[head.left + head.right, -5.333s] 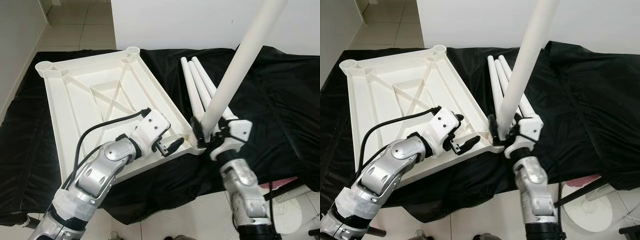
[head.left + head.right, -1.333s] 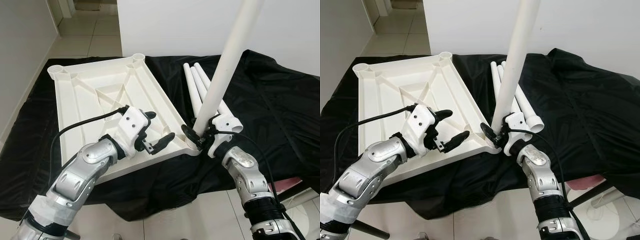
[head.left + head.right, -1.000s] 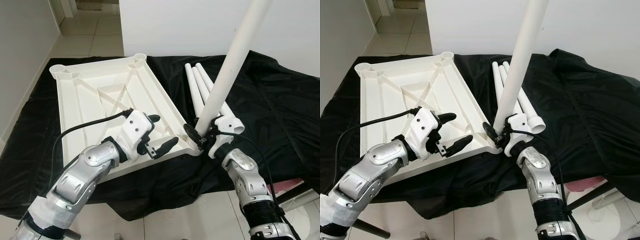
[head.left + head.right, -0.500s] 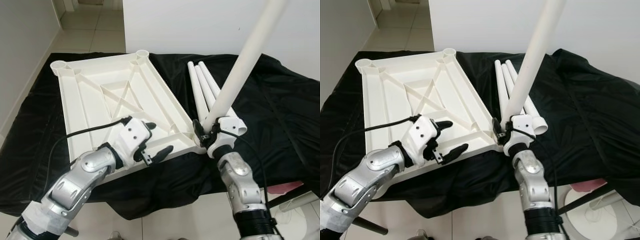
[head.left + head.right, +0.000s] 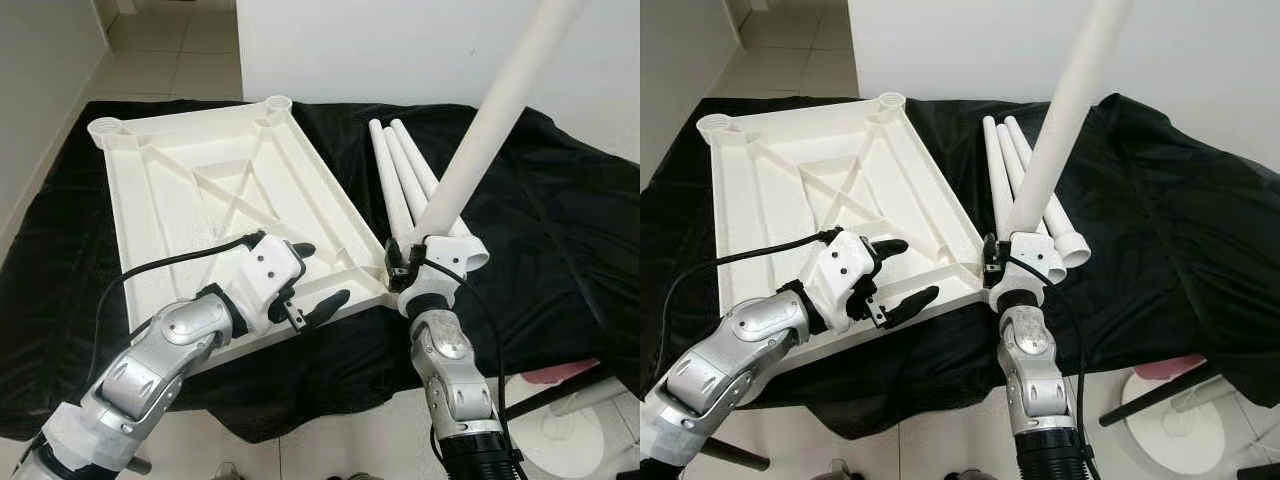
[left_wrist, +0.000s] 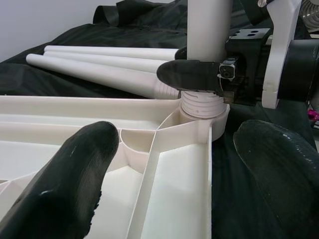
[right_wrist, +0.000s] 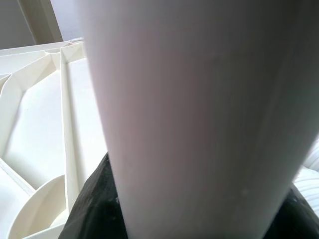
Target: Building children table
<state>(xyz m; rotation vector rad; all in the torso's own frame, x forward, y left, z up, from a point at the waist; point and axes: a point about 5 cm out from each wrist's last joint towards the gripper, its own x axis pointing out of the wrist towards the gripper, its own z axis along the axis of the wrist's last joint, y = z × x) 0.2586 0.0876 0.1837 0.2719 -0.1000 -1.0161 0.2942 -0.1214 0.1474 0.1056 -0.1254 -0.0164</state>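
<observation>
Left eye view: right gripper (image 5: 401, 268) clamped on a white table leg (image 5: 487, 120) right at its base, black fingers (image 6: 192, 74) pressed against the tube just above its threaded end. Leg tilted up and away from the gripper, toward the robot's right, top end out of frame. Threaded end seated in the round corner socket (image 6: 203, 106) directly below the fingers, at the near right corner of the upturned white tabletop (image 5: 190, 215).

Just beyond the right gripper, three more white legs (image 5: 400, 175) lying side by side on the black cloth (image 5: 560, 230), near ends close to the gripper, far ends pointing at the white wall (image 5: 400, 50).

Left of the right gripper, left gripper (image 5: 312, 278) with fingers spread apart, gripping nothing, poised over the near edge of the tabletop, fingertips pointing at the socket corner. Cannot tell whether touching the plastic. In the left wrist view, both black pads (image 6: 75, 174) wide apart with the ribbed underside between them.

Farther from both grippers, two empty round sockets (image 5: 277, 103) at the tabletop's far corners. Cloth beneath everything, spreading off to both sides; pale tiled floor (image 5: 170, 40) beyond the far left.
</observation>
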